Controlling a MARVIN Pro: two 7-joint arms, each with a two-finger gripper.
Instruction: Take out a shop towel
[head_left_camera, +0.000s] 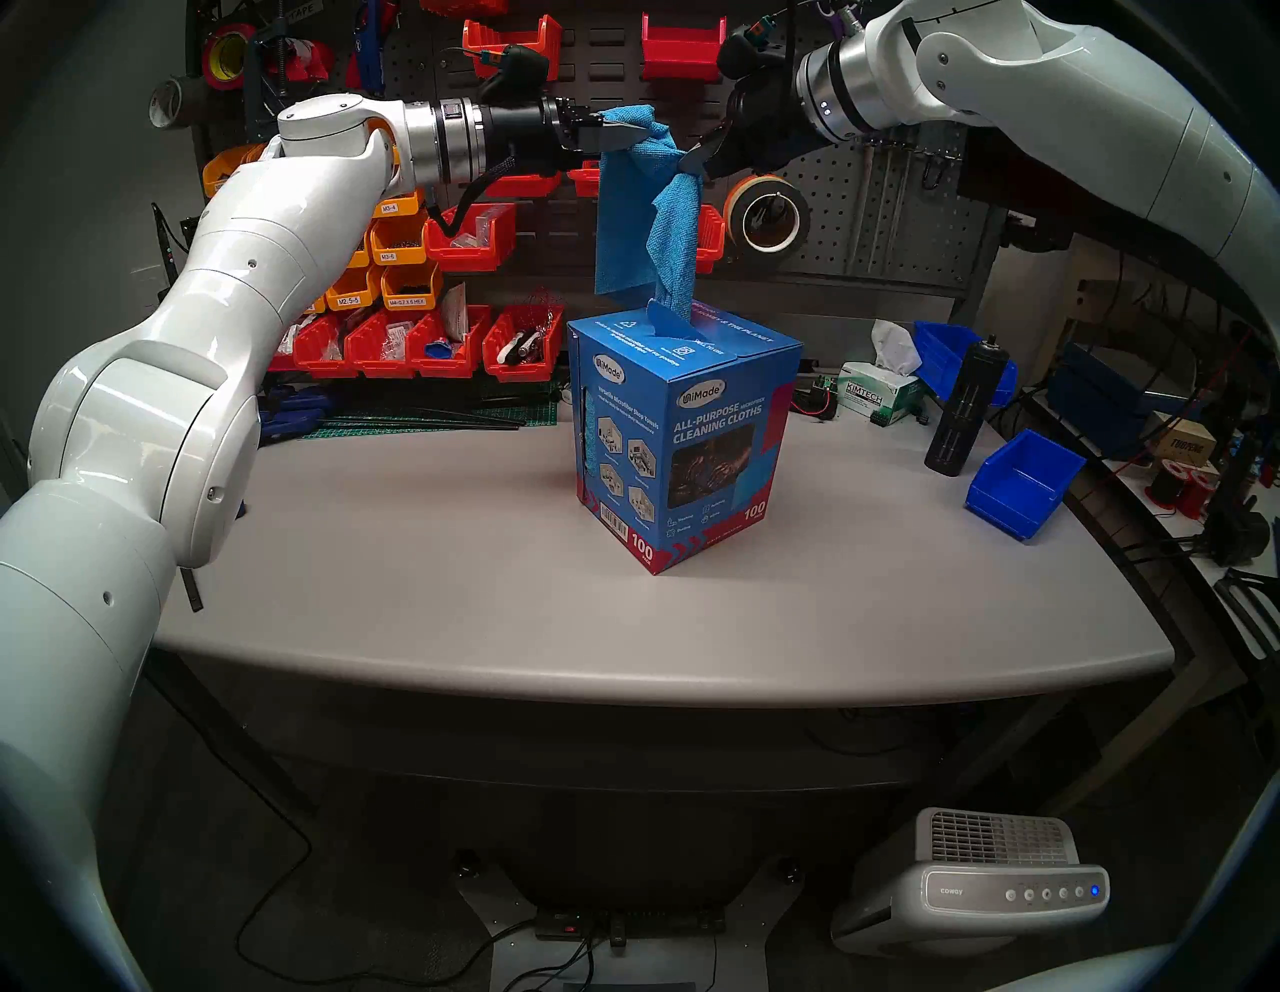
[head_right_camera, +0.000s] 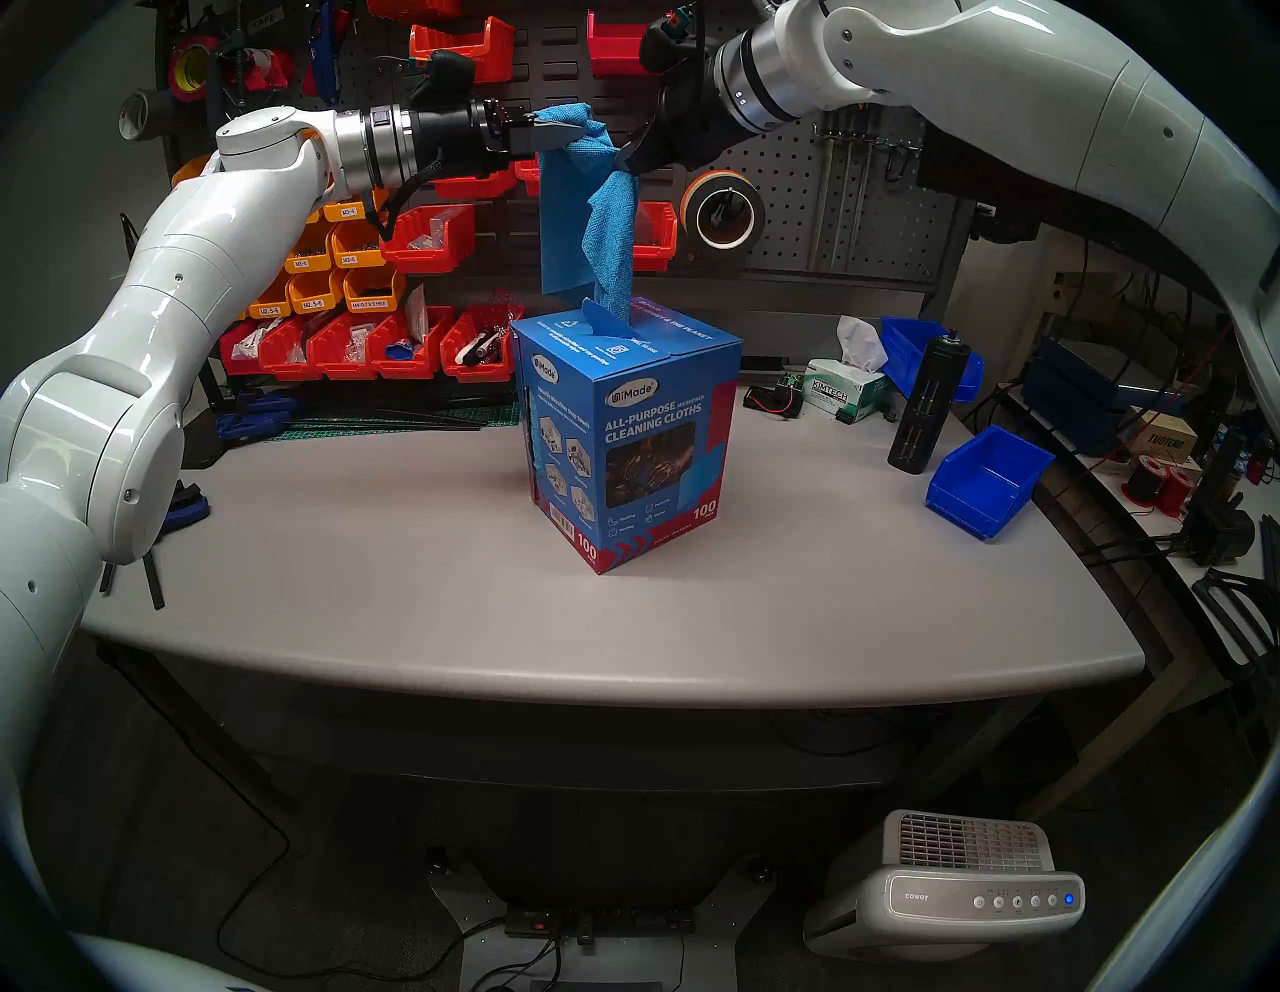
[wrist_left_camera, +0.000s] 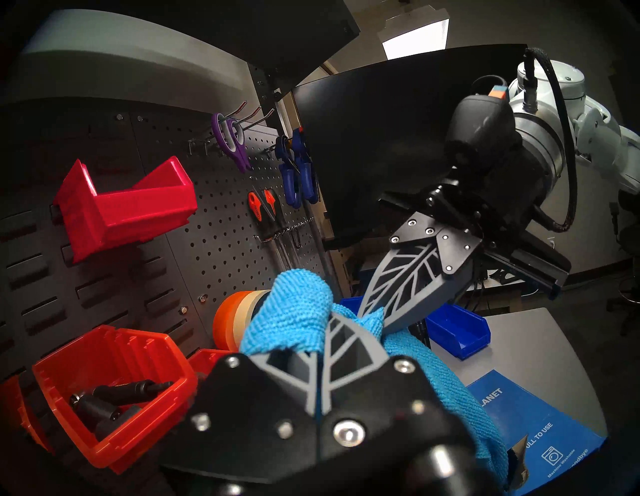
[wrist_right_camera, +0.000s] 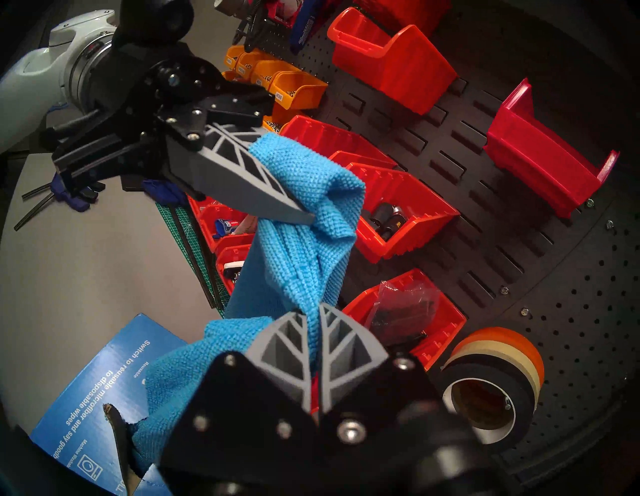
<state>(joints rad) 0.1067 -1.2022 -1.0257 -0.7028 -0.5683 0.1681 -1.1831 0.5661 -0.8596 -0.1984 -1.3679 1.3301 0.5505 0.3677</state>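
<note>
The left gripper (head_left_camera: 641, 131) was clenched on the upper corner of one shop towel (head_left_camera: 627, 208), its fingers level and pointing toward the right gripper (head_left_camera: 692, 163), which was pinched shut on a gathered part of the next towel just beside and slightly lower. Between the two grips the towel bunched. Below them it hung as a flat panel dropping free on the left, and the next towel ran as a twisted strand down into the torn slot in the top of the single blue carton (head_left_camera: 682, 443). The left gripper's towel was thus held up in the air above the carton, its lower end hanging free.

The carton stood upright near the middle of the desk (head_left_camera: 415, 554), one corner facing the front edge. Open desk surface lay all around it, widest toward the front and left edges. Toward the right edge stood one black canister (head_left_camera: 966, 409) and two blue bins (head_left_camera: 1021, 481), with one tissue box (head_left_camera: 876, 391) near the back edge.
</note>
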